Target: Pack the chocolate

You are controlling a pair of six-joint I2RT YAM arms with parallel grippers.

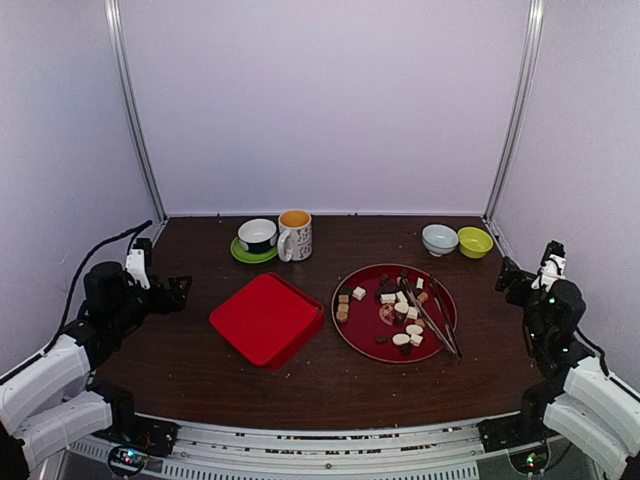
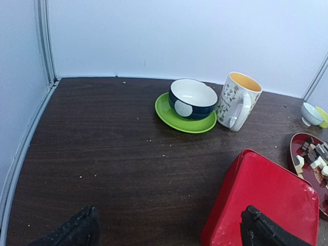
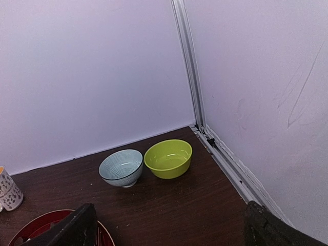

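Note:
The chocolate (image 1: 402,308), small dark, tan and cream pieces, lies scattered on a round red plate (image 1: 358,336) right of centre. Metal tongs (image 1: 440,320) rest across the plate's right side. A closed red square box (image 1: 267,318) sits left of the plate. My left gripper (image 1: 178,293) hovers open at the table's left side, nothing between its fingers; in the left wrist view the gripper (image 2: 169,230) spans bare table and the box (image 2: 266,200), with chocolate (image 2: 312,160) at the right edge. My right gripper (image 1: 508,276) stands open and empty at the far right, apart from the plate.
A dark bowl on a green saucer (image 1: 256,238) and a flowered mug (image 1: 295,234) stand at the back. A pale blue bowl (image 3: 121,167) and a lime bowl (image 3: 168,158) sit in the back right corner, beyond my right gripper (image 3: 171,225). Walls enclose three sides.

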